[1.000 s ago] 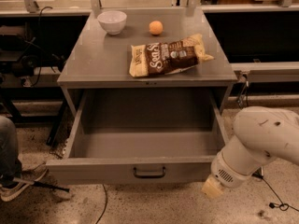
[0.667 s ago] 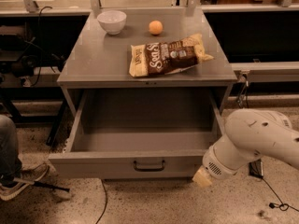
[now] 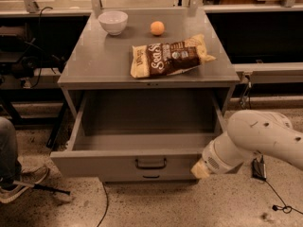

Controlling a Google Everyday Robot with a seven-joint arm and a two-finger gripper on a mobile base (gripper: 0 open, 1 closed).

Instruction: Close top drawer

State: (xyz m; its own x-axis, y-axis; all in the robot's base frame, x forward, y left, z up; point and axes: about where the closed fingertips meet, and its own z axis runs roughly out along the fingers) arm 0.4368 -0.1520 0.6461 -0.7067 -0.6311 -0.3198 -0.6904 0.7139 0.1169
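The top drawer [image 3: 118, 167] of the grey metal cabinet [image 3: 85, 74] stands pulled out toward me, empty inside, with a small dark bar handle [image 3: 150, 163] at the centre of its front. My white arm comes in from the right, and its gripper [image 3: 200, 169] sits against the right end of the drawer front. The gripper end sticks out plainly from the wrist.
On the cabinet top lie a chip bag [image 3: 168, 58], an orange [image 3: 157, 28] and a white bowl [image 3: 113, 22]. A person's leg and shoe [image 3: 12, 176] are at the left. Cables [image 3: 277, 200] lie on the floor at the right. A lower drawer handle [image 3: 151, 176] shows beneath.
My arm has moved left and forward against the right end of the drawer front. The drawer has slid back a little into the cabinet.
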